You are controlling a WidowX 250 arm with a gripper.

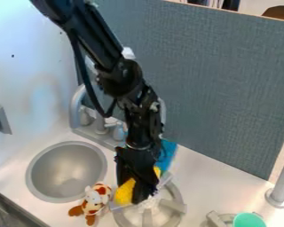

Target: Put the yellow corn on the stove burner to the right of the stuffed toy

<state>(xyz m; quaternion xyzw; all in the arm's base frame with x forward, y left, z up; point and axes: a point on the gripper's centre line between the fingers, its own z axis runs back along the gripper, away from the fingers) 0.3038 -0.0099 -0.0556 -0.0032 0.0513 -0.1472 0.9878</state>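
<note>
One yellow object (125,191) is partly hidden by the hand (136,193).

The sink basin (67,170) looks like smooth, satiny metal. The divider (218,66) has a rough, woven cloth face; the worktop (212,179) is smooth. The toy animal (97,198) looks like soft plush, the cup (248,220) like smooth plastic. The arm (97,35) has glossy patches.
</note>
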